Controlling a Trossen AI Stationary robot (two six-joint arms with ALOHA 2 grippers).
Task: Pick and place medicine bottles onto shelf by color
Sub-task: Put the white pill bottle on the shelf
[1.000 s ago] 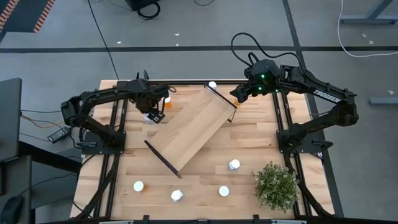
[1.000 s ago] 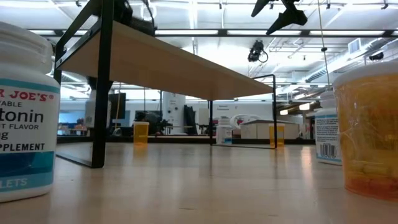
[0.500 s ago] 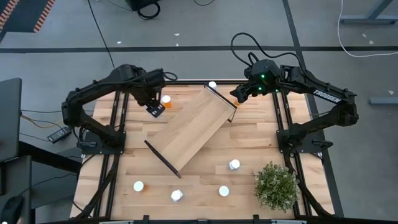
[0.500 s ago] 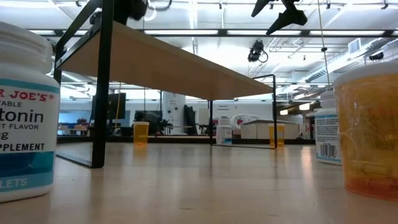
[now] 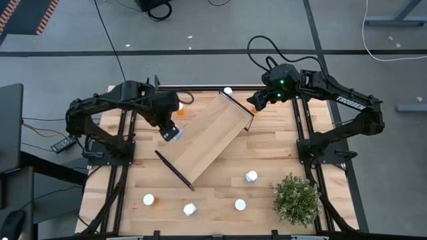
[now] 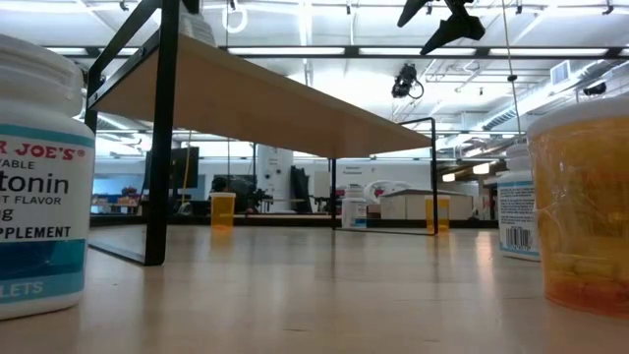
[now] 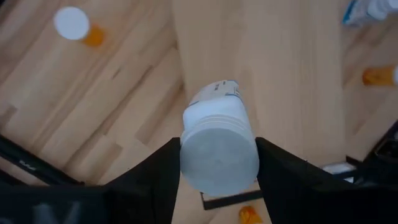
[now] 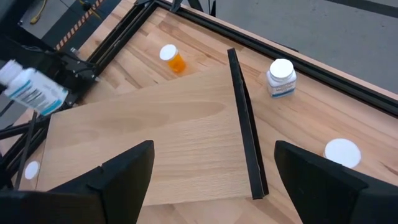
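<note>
Near edge, 6 o'clock: four white-capped bottles stand loose on the table. Mid-table: shelf lies diagonal. Left gripper at 10 o'clock, over the shelf's left edge, clamped on a white bottle held off the board. Far side, 1 o'clock: right gripper hangs spread wide, holding nothing, above the shelf's far end.

My left gripper holds a bottle over the shelf, which lies diagonally across the tabletop. My right gripper hangs above the shelf's far end. Four bottles stand along the tabletop's near edge, left of a potted plant at the near right corner.
</note>
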